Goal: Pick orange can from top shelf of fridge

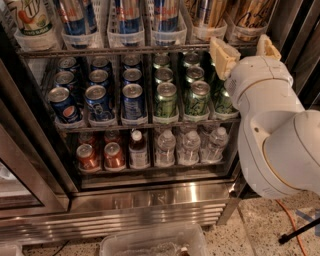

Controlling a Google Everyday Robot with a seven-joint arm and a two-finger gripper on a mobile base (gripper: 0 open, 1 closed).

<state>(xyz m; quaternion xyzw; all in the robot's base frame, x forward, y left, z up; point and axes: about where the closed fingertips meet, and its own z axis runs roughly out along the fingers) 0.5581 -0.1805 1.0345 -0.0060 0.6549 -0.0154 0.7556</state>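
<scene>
**Gripper.** The gripper [245,51] is found at the right side of the fridge [150,200], level with the front wire of the top shelf [100,50]. Its two tan fingers [223,56] point forward into the fridge. The jaws are seen spread apart, with nothing between them.

**Task object.** The orange can [252,14] is located in the rightmost clear tray of the top shelf. It stands just above the gripper and somewhat further into the cabinet. Its long axis is upright; its lid is cut off by the top edge of the view. A similar striped can [207,12] is noted in the tray to its left, so the exact target cannot be settled with certainty.

**Judgement.** A rise and a forward reach are judged necessary before the jaws can be brought round the can's body.

**Materials.**
- The can is shiny metal with gold-brown stripes; it is cylindrical and likely slippery.
- The tray wall is thin clear plastic and the rack is thin grey wire.
- The arm housing is smooth white and rounded.

**Other stock.** Blue cans [65,105] and green cans [166,100] are recorded on the rack below.
</scene>
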